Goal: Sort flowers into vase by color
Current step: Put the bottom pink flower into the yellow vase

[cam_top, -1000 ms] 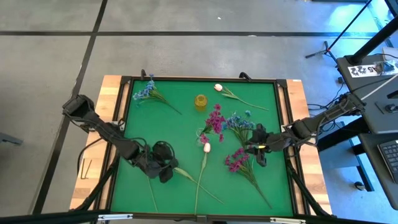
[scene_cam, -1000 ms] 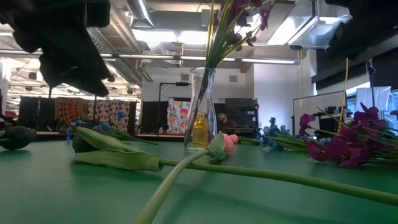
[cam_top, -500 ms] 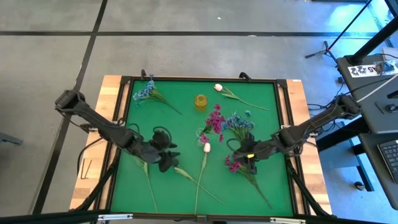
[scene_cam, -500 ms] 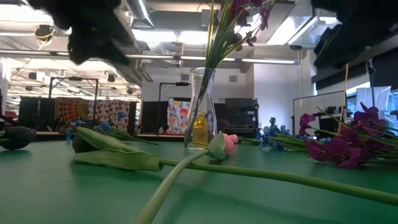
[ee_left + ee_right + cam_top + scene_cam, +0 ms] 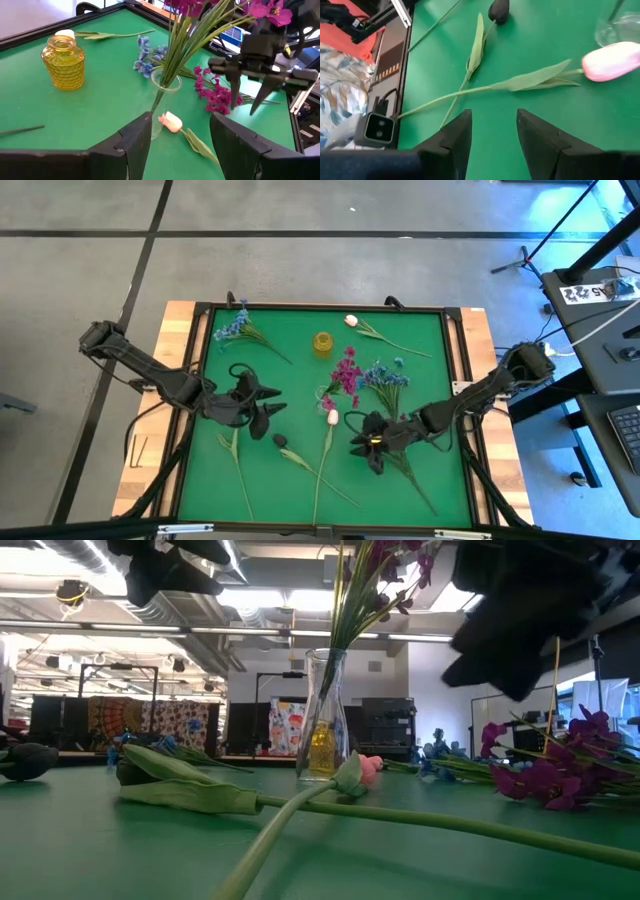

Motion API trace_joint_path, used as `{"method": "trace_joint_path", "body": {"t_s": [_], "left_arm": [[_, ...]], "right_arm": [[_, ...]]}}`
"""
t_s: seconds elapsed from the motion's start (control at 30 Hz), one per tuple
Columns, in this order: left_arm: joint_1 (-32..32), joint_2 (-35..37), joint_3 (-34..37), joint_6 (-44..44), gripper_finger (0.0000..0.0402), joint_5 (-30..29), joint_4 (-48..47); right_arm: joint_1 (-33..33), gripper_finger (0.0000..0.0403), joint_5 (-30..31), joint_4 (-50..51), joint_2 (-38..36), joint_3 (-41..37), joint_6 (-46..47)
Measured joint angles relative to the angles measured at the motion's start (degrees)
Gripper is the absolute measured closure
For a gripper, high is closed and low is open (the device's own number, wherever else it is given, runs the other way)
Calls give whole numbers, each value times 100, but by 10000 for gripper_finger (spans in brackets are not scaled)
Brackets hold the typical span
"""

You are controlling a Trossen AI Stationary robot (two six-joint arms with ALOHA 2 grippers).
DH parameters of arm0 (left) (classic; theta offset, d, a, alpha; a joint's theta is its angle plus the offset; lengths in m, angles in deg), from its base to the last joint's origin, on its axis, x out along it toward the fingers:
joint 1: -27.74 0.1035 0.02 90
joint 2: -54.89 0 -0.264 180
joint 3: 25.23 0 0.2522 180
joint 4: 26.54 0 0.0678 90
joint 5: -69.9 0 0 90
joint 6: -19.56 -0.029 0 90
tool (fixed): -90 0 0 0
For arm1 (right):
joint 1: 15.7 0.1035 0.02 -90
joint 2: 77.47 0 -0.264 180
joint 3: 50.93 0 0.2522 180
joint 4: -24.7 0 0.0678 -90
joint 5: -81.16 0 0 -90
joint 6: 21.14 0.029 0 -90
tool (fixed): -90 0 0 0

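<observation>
The left gripper (image 5: pixel 268 408) is seen over the left half of the green worktop (image 5: pixel 420 340), its jaws parted about halfway and nothing held between them. The right gripper (image 5: pixel 368 452) is placed over the right half, above a magenta cluster (image 5: pixel 380 442) that lies flat; its jaws are parted about halfway and are closed on nothing.

A clear glass vase (image 5: pixel 162 97) stands near the middle of the worktop, and magenta flowers (image 5: pixel 346 372) are already set in it, their green stems fanning upward. A yellow glass jar (image 5: pixel 322 343) is seen behind it, standing apart. A white-pink tulip (image 5: pixel 332 417) lies just beside the foot of the clear vase, with its long stem running toward the front edge. A dark bud (image 5: pixel 280 441) is found on the worktop between the two grippers. A blue cluster (image 5: pixel 230 328) lies at the far left corner, a second blue cluster (image 5: pixel 385 375) to the right of the clear vase, and another pale tulip (image 5: pixel 351 321) near the far edge.
</observation>
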Motion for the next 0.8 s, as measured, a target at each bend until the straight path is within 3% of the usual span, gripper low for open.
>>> {"method": "trace_joint_path", "body": {"t_s": [0.23, 0.47, 0.8], "left_arm": [[-2, -12, 0, -26, 208, 2, -3], [-2, -12, 0, -103, 208, 0, 6], [-2, -12, 0, -101, 208, 0, 6]], "right_arm": [[-141, 246, 59, -859, 605, 0, 174], [-452, 246, 415, -1081, 923, 2, 103], [-651, 246, 509, -1395, 1369, 2, -871]]}}
